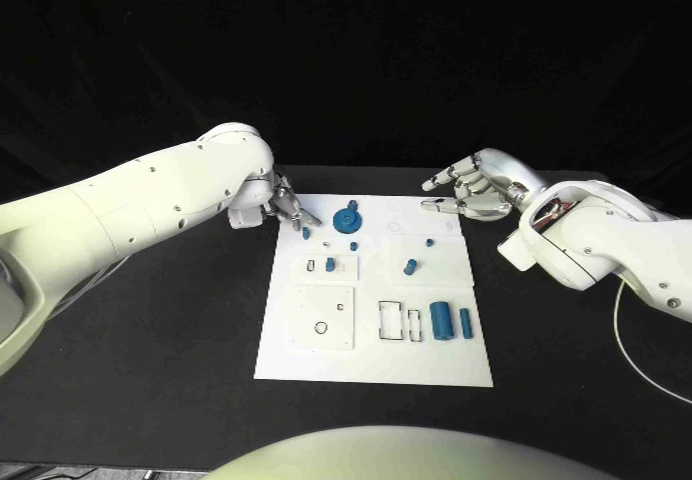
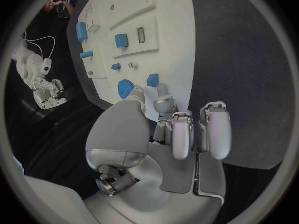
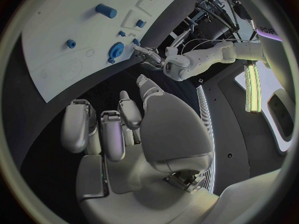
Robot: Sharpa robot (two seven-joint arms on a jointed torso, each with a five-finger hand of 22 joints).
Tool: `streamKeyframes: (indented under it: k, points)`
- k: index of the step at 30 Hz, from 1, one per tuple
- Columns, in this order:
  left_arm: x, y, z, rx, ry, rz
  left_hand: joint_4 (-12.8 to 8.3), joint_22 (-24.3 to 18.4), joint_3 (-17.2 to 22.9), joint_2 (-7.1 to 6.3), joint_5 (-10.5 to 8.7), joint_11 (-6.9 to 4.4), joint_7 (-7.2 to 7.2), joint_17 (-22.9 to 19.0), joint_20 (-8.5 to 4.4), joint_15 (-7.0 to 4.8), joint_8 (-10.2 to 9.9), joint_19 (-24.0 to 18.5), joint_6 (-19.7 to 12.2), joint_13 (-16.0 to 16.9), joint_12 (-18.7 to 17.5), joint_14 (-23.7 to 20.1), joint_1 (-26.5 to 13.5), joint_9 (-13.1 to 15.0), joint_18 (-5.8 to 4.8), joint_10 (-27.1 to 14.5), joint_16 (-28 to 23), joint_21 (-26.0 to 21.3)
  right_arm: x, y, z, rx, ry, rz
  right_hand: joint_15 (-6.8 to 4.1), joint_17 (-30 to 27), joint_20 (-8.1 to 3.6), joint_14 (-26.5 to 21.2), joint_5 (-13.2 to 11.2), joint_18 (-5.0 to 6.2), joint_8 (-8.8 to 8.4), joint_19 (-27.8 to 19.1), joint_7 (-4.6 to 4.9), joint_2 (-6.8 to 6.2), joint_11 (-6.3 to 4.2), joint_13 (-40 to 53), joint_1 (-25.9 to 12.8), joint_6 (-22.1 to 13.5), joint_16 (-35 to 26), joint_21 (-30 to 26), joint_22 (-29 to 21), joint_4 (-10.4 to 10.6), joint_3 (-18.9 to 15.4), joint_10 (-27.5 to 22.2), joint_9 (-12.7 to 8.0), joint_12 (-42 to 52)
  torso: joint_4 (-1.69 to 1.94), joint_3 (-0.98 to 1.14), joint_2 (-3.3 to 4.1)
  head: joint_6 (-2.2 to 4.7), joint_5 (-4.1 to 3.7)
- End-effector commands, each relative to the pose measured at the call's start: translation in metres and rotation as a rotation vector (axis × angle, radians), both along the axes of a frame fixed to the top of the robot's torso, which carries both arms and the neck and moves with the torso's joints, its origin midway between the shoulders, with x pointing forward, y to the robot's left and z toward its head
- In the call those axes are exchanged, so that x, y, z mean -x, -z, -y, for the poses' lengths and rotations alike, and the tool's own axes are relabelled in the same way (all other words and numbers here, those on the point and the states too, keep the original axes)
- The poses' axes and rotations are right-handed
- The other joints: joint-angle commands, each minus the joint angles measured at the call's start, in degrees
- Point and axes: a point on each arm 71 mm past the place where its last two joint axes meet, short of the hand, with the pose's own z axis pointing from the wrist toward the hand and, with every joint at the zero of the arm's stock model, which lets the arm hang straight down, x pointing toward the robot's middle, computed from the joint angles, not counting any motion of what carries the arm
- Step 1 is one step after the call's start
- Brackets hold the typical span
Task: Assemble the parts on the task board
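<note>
A: Eyes on the task board (image 1: 375,350), a white plate lying mid-counter (image 1: 144,350), long side running from six to twelve o'clock.

B: What's sitting in it?

A: At the board's twelve o'clock end, a blue gear (image 1: 348,219) with a knob on top. Just toward nine o'clock from it, a small blue peg (image 1: 306,233) at the board's edge. Toward the centre, a blue block (image 1: 332,264) in a raised pad, and a short blue piece (image 1: 411,266) at about three o'clock of that. Down near five o'clock, a blue cylinder (image 1: 441,320) and a slimmer blue bar (image 1: 466,321) lie side by side beside empty outlined slots.

B: And the hands?

A: Left hand (image 1: 270,205) hovers at the board's eleven o'clock corner, fingers curled in and apart, holding nothing; fingertips just beside the peg. Right hand (image 1: 469,190) floats off the one o'clock corner, fingers curled in, empty too.

B: Wrist view agrees?

A: Yes, the left wrist view shows gear and peg just past the fingertips (image 2: 164,102).
</note>
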Motion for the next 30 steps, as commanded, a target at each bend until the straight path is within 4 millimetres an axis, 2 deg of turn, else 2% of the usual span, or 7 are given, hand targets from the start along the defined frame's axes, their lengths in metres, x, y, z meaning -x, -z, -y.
streamKeyframes:
  k: [1, 15, 30]
  points:
    - [0.0, -0.001, 0.0039, 0.004, 0.029, -0.002, -0.1, 9.8, -0.4, 0.63, -0.25, -0.08, -0.26, 15.1, 0.11, -0.01, 0.3, 3.7, 0.2, 0.0, 0.4, 5.9, -0.1, 0.1, -0.17, 0.4, 0.2, 0.2, 0.0004, 0.0005, -0.0019, 0.004, -0.018, -0.001, -0.18, 7.8, -0.31, 4.3, 0.2, 0.99, 0.21, -0.2, -0.04, 0.12, -0.13, 0.1, -0.6, 0.5, -0.2, -0.1, -0.1, 0.2, -0.2, 0.3, 0.1, 0.2, 0.05, 0.03, -0.01, -0.02, 0.08]
    - [0.0015, 0.0005, 0.0036, -0.014, 0.04, -0.031, -0.8, 10.0, -0.9, 1.57, -0.25, -0.2, -0.38, 15.1, 0.0, -0.11, 0.6, 3.7, 0.0, -0.1, 0.7, 5.9, 2.0, 0.9, -0.19, 0.5, 0.2, 0.3, -0.0004, 0.0017, -0.0027, 0.005, -0.019, -0.004, -0.18, 7.8, -0.31, 4.3, 0.2, 0.99, 0.21, -0.2, -0.04, 0.12, -0.13, 0.1, -0.6, 0.5, -0.2, -0.1, -0.1, 0.2, -0.2, 0.3, 0.1, 0.2, 0.11, 0.05, 0.01, -0.02, 0.2]
    - [0.0025, 0.0015, 0.0062, -0.014, 0.051, -0.048, -1.4, 10.1, -0.9, 2.43, -0.2, -0.28, -0.47, 15.1, -0.05, -0.17, 0.9, 3.7, 0.0, -0.1, 0.9, 5.9, 3.8, 1.5, -0.21, 0.5, 0.2, 0.4, -0.0001, 0.0023, -0.0029, 0.005, -0.02, -0.005, -0.2, 7.8, -0.32, 4.3, 0.3, 0.98, 0.22, -0.2, -0.06, 0.2, -0.15, 0.1, -0.6, 0.5, -0.2, -0.2, -0.1, 0.3, -0.2, 0.3, 0.1, 0.2, -0.01, 0.01, 0.03, -0.15, 0.35]
